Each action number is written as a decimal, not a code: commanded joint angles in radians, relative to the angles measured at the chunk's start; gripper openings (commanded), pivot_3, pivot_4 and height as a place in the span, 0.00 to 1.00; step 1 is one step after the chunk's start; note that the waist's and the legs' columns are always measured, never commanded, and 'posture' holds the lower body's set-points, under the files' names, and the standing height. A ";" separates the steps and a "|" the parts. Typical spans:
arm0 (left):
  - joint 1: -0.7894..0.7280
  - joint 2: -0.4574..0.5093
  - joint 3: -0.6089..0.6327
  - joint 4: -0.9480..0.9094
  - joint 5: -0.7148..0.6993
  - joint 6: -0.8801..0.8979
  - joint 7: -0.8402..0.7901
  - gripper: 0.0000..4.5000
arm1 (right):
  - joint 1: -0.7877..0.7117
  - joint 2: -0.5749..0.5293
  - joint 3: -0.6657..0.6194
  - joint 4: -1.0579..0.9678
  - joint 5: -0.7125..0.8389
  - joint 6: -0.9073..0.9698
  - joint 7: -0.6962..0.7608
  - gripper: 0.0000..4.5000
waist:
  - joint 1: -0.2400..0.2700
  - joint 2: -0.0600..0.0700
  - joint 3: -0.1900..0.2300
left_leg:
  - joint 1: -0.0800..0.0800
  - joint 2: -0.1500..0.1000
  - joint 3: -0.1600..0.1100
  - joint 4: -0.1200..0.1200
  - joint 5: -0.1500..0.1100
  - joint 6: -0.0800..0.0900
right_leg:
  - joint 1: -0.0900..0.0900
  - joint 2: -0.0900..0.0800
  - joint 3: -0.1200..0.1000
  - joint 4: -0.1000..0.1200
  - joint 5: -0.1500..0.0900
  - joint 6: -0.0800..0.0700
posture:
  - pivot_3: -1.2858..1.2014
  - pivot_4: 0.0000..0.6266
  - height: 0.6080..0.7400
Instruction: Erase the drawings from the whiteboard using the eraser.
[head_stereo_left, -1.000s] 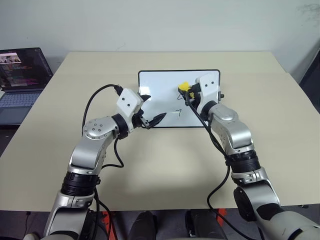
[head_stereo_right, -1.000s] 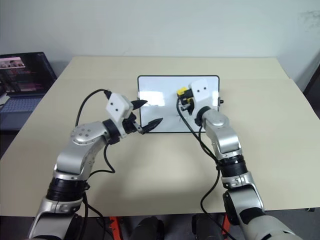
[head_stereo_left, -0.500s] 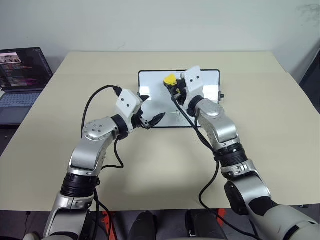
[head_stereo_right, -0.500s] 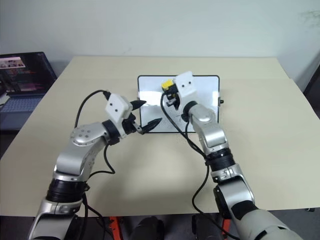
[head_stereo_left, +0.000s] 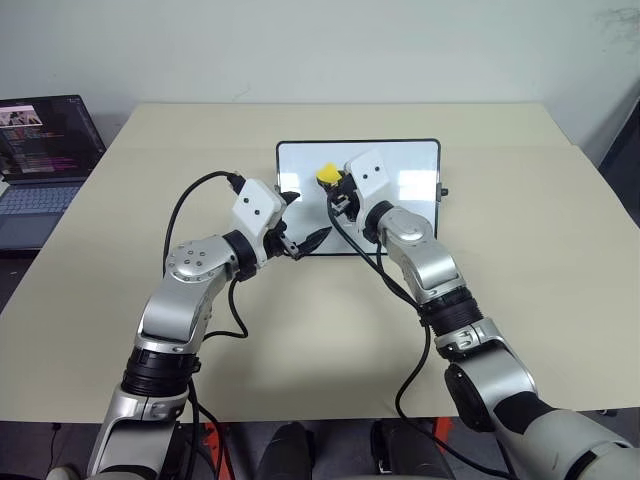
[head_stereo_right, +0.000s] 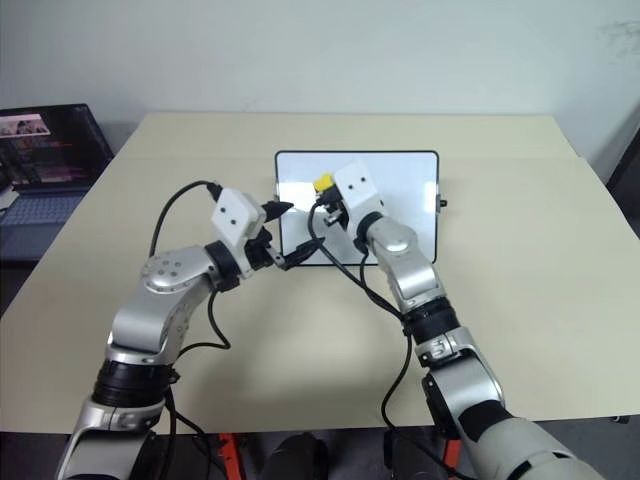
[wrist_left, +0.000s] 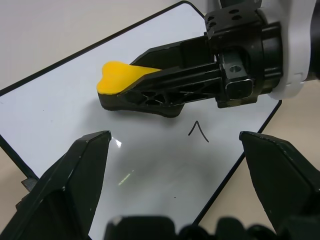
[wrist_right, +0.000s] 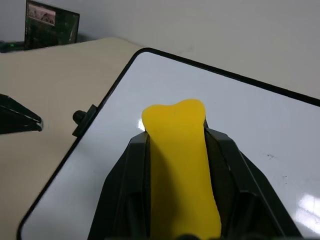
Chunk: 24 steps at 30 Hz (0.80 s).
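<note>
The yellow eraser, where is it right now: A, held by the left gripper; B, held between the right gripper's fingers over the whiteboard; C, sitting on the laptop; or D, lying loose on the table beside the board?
B: the eraser sits clamped between the two black fingers of the right gripper, over the white surface of the whiteboard, while the left gripper is open and holds nothing.

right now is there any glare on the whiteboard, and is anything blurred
Left eye view: pale glare patches on the whiteboard. Right wrist view: the eraser close up looks soft, a bright spot beside it. Left wrist view: small glint on the board, near fingers blurred.
</note>
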<state>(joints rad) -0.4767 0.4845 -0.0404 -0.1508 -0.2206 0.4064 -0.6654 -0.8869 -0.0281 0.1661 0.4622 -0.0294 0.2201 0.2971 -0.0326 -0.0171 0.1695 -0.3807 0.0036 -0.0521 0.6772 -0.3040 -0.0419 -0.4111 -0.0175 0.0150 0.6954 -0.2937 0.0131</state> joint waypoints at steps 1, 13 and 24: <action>-0.013 -0.002 0.010 -0.039 -0.008 -0.010 0.003 1.00 | -0.031 -0.019 0.017 0.021 -0.039 -0.049 0.002 0.27 | 0.000 0.000 0.000 | 0.000 0.000 0.000 0.000 0.000 0.000 | 0.000 0.000 0.000 0.000 0.000 0.000 | 0.52 0.24 1.00; -0.017 -0.007 0.008 -0.036 -0.008 -0.015 0.002 1.00 | -0.004 -0.089 0.011 0.030 -0.079 -0.046 0.023 0.27 | 0.000 0.000 0.000 | 0.000 0.000 0.000 0.000 0.000 0.000 | 0.000 0.000 0.000 0.000 0.000 0.000 | 0.52 0.24 1.00; -0.033 -0.013 0.005 -0.003 -0.004 -0.032 -0.007 1.00 | 0.106 -0.196 0.013 -0.078 -0.095 0.004 0.067 0.27 | 0.003 0.000 0.000 | 0.001 -0.001 0.000 0.001 0.000 0.000 | 0.001 -0.001 0.000 0.000 0.000 0.000 | 0.52 0.24 1.00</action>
<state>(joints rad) -0.4865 0.4745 -0.0411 -0.1458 -0.2204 0.4016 -0.6689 -0.7964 -0.2013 0.1890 0.4019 -0.1066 0.2020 0.3650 -0.0297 -0.0173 0.1694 -0.3800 0.0030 -0.0522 0.6777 -0.3040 -0.0418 -0.4101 -0.0180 0.0150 0.6961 -0.2937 0.0131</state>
